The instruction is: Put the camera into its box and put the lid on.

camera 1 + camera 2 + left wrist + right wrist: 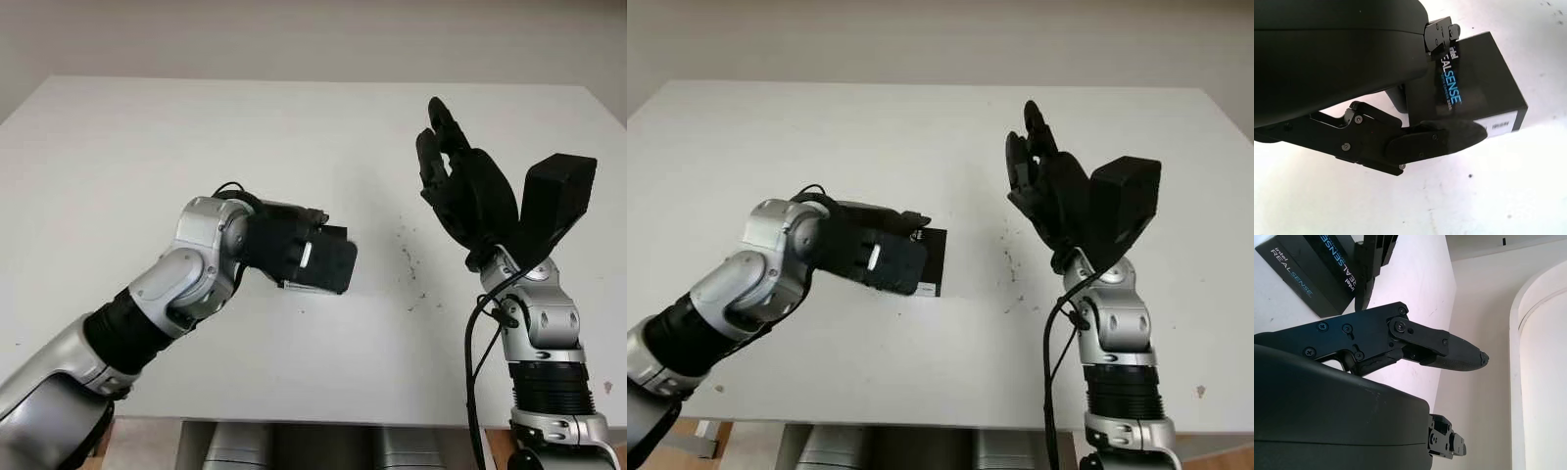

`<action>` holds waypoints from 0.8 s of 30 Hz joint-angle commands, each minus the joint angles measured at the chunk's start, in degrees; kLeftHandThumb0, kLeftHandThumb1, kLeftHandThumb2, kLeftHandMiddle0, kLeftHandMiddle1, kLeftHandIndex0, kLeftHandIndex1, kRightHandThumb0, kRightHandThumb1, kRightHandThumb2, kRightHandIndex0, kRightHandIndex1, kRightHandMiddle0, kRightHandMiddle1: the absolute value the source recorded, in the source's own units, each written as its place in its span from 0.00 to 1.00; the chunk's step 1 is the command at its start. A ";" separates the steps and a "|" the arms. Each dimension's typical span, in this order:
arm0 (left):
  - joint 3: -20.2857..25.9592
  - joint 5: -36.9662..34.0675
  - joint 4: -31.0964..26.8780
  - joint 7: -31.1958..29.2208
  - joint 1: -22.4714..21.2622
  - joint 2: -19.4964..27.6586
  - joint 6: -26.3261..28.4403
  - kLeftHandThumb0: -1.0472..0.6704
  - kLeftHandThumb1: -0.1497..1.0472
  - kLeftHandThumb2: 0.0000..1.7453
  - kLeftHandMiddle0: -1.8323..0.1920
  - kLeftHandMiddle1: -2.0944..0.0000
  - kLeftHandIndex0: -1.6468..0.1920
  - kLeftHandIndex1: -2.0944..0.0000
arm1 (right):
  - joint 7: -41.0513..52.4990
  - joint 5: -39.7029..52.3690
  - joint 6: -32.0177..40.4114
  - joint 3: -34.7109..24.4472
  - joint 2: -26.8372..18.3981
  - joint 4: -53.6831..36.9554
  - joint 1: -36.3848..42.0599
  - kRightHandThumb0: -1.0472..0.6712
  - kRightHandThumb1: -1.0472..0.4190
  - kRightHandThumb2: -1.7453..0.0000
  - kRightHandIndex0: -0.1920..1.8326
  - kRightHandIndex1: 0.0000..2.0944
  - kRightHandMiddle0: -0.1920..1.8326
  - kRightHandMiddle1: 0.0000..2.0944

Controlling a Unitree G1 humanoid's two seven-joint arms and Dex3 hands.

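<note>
Black box (1484, 93), lid seemingly already on, lies on white table (147, 127) mid-left; left hand (294, 253) right over it, fingers (1440, 139) against its side, grip uncertain. Right hand (460, 186) raised, open, holding nothing. Judged closing step; next: confirm lid seated, withdraw

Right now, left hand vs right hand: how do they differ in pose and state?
The left hand is down at the table, fingers partly open beside the black RealSense box; the right hand is raised above the table, fingers pointing up, open and holding nothing. Left forearm lies low and slanted; right stands upright. Both are black three-finger hands.
</note>
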 commanded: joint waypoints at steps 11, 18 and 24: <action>3.33 1.42 -0.45 2.20 5.29 -0.65 -5.09 0.16 1.00 0.36 1.00 1.00 1.00 1.00 | 0.48 -0.06 -0.08 -0.26 -0.78 -0.40 0.30 0.24 0.00 0.61 0.02 0.03 0.02 0.03; 10.86 -2.21 2.17 12.94 8.14 -1.99 -7.59 0.16 1.00 0.39 1.00 1.00 1.00 1.00 | 1.63 -0.68 -1.24 0.00 -1.87 -0.54 0.73 0.25 0.00 0.60 0.01 0.02 0.02 0.03; 18.97 -9.16 1.08 17.36 11.13 -4.68 -2.02 0.18 1.00 0.36 1.00 1.00 1.00 1.00 | 1.17 -2.43 -1.87 0.72 -2.23 -2.99 1.96 0.23 0.00 0.60 0.02 0.03 0.03 0.03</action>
